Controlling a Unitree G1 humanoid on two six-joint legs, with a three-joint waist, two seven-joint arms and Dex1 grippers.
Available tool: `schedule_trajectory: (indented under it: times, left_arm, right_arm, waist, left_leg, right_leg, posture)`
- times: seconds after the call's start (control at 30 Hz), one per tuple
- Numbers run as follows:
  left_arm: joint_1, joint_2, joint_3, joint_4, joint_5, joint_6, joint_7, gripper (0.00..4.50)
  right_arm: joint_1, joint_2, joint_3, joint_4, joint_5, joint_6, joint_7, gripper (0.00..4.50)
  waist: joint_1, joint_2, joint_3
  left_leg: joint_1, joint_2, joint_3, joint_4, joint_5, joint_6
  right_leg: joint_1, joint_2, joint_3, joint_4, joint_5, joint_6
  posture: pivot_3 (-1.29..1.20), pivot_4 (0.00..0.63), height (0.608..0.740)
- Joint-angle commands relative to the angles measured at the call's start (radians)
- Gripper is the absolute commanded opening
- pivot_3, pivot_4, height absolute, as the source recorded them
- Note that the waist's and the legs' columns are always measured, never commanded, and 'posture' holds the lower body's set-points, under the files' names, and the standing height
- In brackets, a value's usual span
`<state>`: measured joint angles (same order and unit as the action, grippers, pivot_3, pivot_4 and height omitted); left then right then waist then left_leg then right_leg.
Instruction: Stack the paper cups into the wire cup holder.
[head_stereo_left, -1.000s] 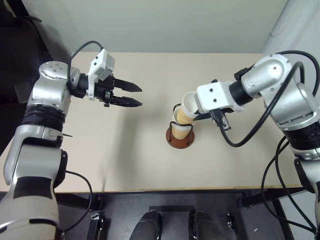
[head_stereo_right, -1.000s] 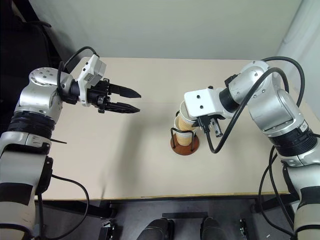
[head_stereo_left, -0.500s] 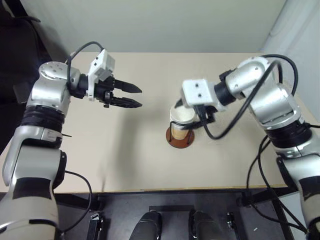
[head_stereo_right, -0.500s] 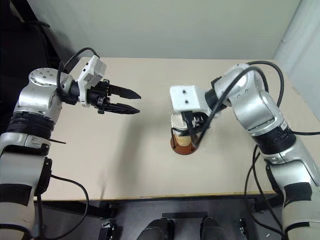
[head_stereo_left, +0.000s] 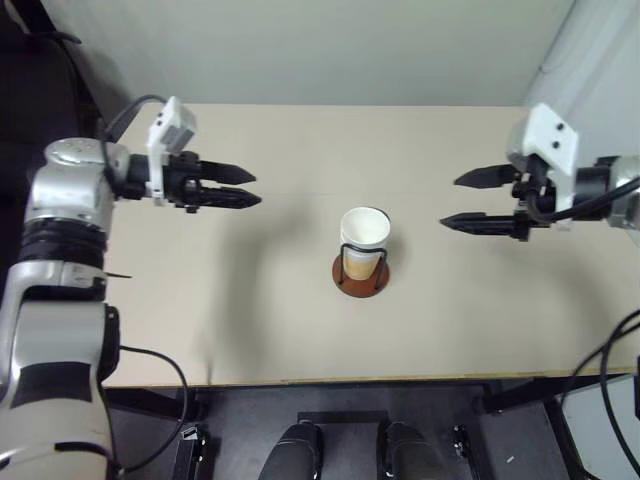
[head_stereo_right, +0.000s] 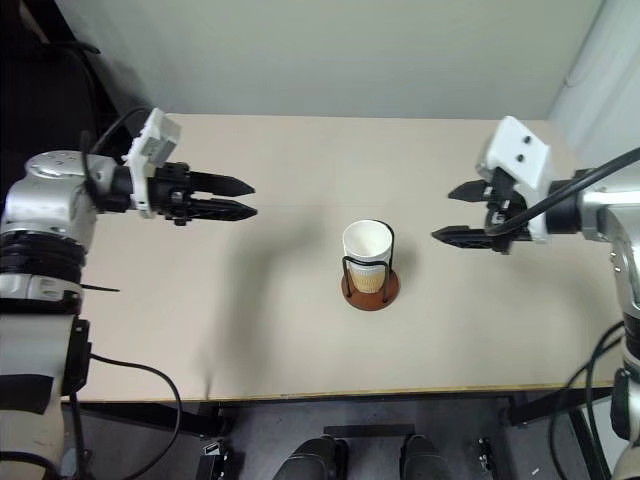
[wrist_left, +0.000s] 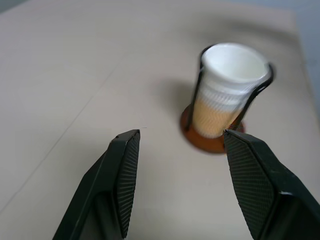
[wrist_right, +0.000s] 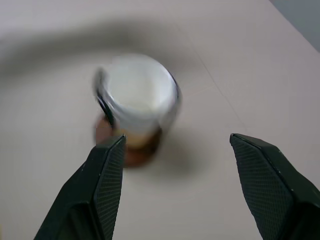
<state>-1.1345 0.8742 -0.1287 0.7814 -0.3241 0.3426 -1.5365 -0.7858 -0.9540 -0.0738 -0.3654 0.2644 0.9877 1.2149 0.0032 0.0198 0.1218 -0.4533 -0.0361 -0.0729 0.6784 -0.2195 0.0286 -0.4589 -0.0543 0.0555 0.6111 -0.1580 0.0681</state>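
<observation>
The paper cups (head_stereo_left: 364, 240) stand nested upright inside the wire cup holder (head_stereo_left: 360, 277), a reddish-brown disc with black wire loops, near the middle of the tan table (head_stereo_left: 300, 330). White rim and white inside face up; tan-orange sides show below. My left gripper (head_stereo_left: 250, 187) hovers open to the left of the stack, well apart from it, nothing between its fingers. My right gripper (head_stereo_left: 449, 200) hovers open to the right of the stack, also apart and empty. Both wrist views look at the stack (wrist_left: 227, 92) (wrist_right: 137, 100) between their own black fingers (wrist_left: 122, 170) (wrist_right: 107, 175).
The table's front edge (head_stereo_left: 330, 380) runs across below the holder. A pale wall (head_stereo_left: 300, 50) stands behind the table's far edge. A dark chair or frame (head_stereo_left: 30, 60) sits off the table's left corner.
My right gripper set the tilted cup down into the stack, opened, let go and swung out to the right. My left gripper drew a little to the left.
</observation>
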Motion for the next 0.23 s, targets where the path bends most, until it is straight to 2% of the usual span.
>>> schedule_trajectory:
  times: [0.03, 0.23]
  left_arm:
    - [0.002, 0.014, 0.047, -0.051, 0.006, 0.014, 0.007, 2.81]
    - [0.02, -0.009, 0.059, -0.062, 0.019, 0.022, 0.019, 2.81]
  right_arm:
    - [0.021, -0.006, -0.01, -0.038, 0.022, -0.05, -0.048, 3.32]
    - [0.034, -0.005, 0.004, -0.059, 0.06, -0.049, -0.107, 3.32]
  waist:
    - [-0.001, 0.0, 0.0]
    - [-0.002, 0.0, 0.0]
  left_leg:
    - [0.001, 0.0, 0.0, 0.0, 0.0, 0.0]
    - [0.0, 0.002, 0.0, -0.001, 0.002, 0.008]
  right_leg:
    - [0.0, 0.001, 0.0, 0.0, 0.0, 0.0]
    - [0.0, 0.002, -0.001, 0.001, 0.003, 0.0]
  posture:
    - [0.0, 0.15, 0.74]
    - [0.0, 0.15, 0.74]
